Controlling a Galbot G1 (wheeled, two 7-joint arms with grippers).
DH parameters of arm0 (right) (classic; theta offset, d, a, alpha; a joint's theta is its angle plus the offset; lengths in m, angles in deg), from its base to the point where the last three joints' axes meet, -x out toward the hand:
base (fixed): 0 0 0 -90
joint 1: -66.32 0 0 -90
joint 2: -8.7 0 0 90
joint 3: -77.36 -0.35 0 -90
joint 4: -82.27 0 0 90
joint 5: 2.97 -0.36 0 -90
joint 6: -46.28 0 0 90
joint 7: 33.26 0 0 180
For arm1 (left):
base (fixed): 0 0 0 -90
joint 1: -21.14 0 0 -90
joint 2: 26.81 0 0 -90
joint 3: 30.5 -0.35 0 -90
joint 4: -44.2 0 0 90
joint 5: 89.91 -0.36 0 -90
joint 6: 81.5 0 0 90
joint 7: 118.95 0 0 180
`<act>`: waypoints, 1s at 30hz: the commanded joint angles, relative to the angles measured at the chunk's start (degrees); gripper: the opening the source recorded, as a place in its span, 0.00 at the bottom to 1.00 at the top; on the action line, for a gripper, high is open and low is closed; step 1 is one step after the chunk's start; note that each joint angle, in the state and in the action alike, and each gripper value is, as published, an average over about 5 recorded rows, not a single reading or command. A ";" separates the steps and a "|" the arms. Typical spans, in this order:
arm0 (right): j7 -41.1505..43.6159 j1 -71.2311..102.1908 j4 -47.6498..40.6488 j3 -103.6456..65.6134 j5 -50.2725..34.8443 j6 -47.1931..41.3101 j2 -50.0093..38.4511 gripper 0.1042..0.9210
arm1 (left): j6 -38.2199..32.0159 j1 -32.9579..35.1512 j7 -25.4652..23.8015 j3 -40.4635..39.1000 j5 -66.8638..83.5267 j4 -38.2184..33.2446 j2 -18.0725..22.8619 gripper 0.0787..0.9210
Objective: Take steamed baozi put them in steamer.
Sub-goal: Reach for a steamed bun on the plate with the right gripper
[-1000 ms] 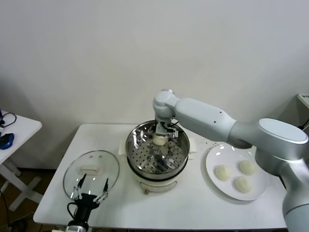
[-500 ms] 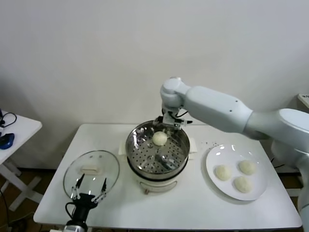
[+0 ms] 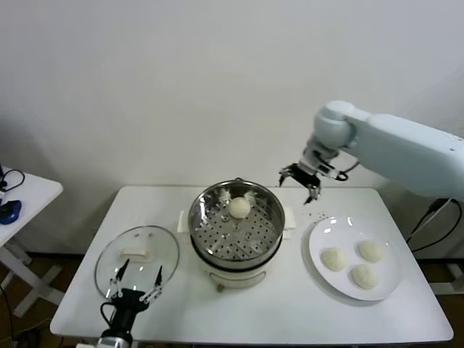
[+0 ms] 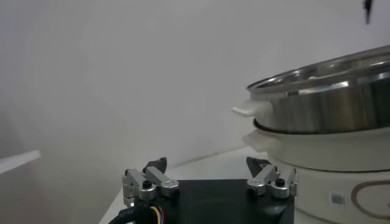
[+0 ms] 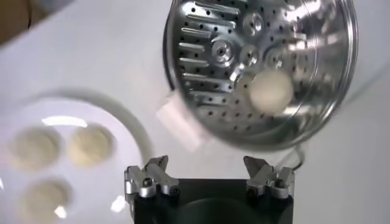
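One baozi (image 3: 240, 207) sits in the steamer (image 3: 237, 226), on the perforated floor toward the back rim, below and to the left of the right gripper (image 3: 300, 180). Three baozi (image 3: 352, 263) are on the plate (image 3: 324, 233), below the right gripper and slightly to its right, clustered on the near half so each looks reachable from above. Right gripper hangs in the air between steamer and plate, jaws apart and empty; my read is it's en route to the plate for the next pick. Left gripper (image 3: 134, 288) is parked low at the near desk (image 3: 290, 312) edge, jaws apart, just over the near rim of the glass lid (image 3: 137, 252), which lies flat beside the steamer, leaving the basket open.
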 commanded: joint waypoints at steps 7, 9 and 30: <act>-3.93 19.38 -2.08 -5.40 -4.46 -10.81 -13.31 0.88 | 0.05 0.63 -0.05 -0.10 0.17 -0.97 0.02 0.88; -4.08 22.11 -2.87 -6.94 -3.97 -10.95 -12.61 0.88 | -0.02 0.74 -0.04 0.04 0.21 -0.82 -0.08 0.88; -6.21 29.49 -12.54 -11.99 0.40 -9.37 -3.66 0.88 | -0.23 0.95 -0.01 0.42 0.18 0.38 -0.05 0.88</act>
